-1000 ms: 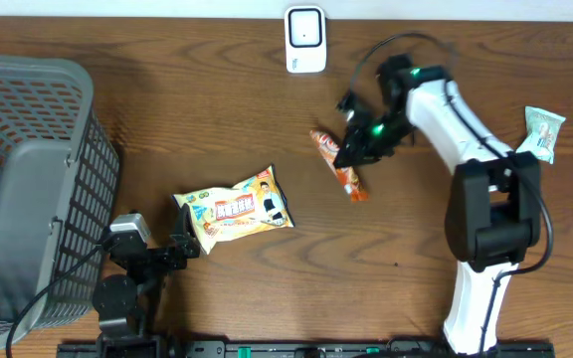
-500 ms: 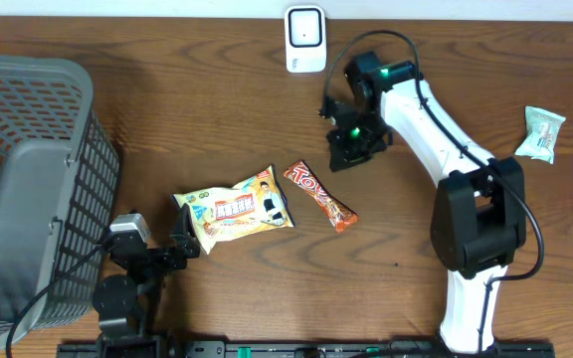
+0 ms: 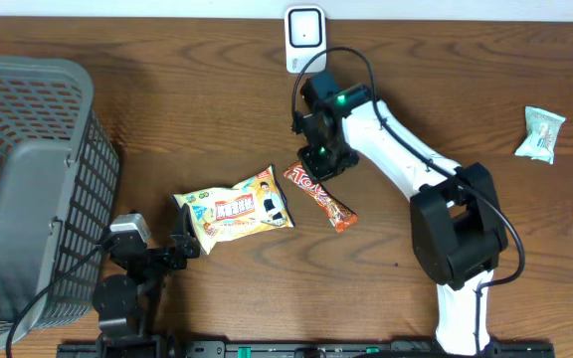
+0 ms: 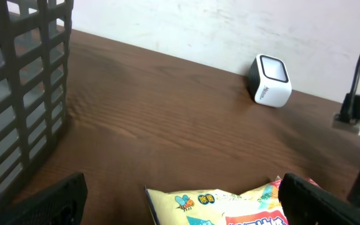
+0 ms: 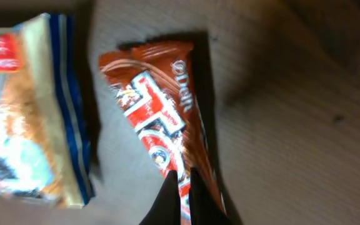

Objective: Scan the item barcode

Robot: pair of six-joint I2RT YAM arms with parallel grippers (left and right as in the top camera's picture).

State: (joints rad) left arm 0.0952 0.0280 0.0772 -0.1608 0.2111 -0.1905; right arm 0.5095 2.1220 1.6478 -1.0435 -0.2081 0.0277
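The snack bar (image 3: 319, 197) is laid flat near the middle of the table (image 3: 167, 119), just beside the right edge of a yellow snack bag (image 3: 235, 209). The right gripper (image 3: 318, 161) is held over the bar's far end, jaws pressed together with nothing clamped. The scanner (image 3: 305, 40) is set at the far edge, well apart. The left gripper (image 4: 183, 203) is spread wide and empty at the bag's near left corner, beside a grey basket (image 3: 28, 179).

Left end effector (image 4: 183, 199) wide, right (image 5: 181, 187) closed
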